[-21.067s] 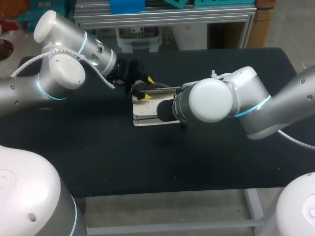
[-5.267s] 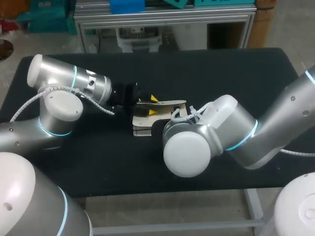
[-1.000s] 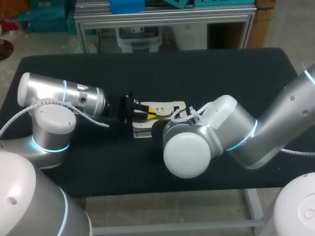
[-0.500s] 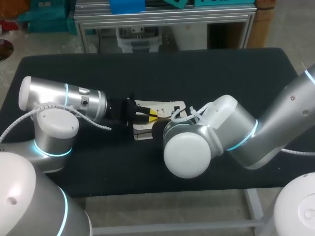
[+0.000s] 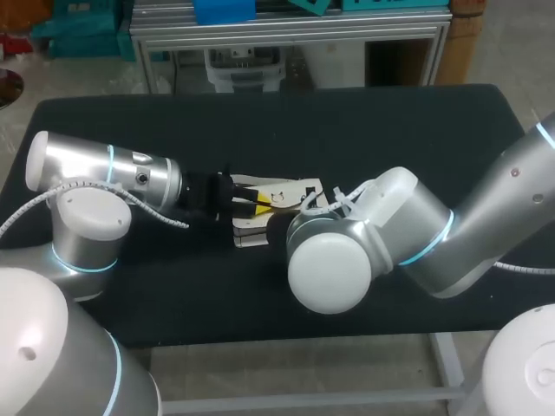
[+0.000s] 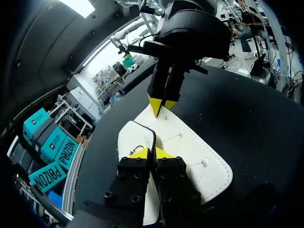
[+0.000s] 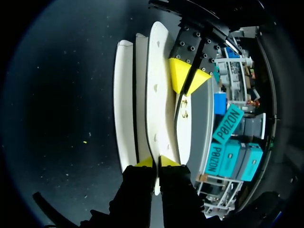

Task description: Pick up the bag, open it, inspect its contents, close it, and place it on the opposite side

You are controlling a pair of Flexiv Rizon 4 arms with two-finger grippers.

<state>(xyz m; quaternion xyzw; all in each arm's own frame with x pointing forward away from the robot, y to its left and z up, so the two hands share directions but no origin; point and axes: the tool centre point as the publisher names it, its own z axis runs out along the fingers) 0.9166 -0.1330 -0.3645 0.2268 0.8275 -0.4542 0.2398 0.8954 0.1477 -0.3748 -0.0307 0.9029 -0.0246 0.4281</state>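
Observation:
A white bag (image 5: 282, 192) with a flap lies flat in the middle of the black table (image 5: 390, 130). My left gripper (image 5: 258, 202) comes in from the left and is shut on the flap's near edge; the left wrist view has the thin edge (image 6: 153, 137) pinched between its yellow tips (image 6: 152, 154). My right gripper (image 7: 156, 162) is shut on the edge of the bag's body and faces the left gripper (image 7: 189, 78) across the bag (image 7: 126, 104). In the head view the right arm's wrist (image 5: 334, 247) hides its fingertips. The flap's stitched white face (image 6: 199, 156) lies low over the bag.
The black table top stretches out bare around the bag to the left, right and front. The bulky right arm joint sits just right of and in front of the bag.
The left gripper pushed a little to the right along the flap, then drew back to the left. The flap lies slightly lower. The right arm has moved toward the front and a little left.

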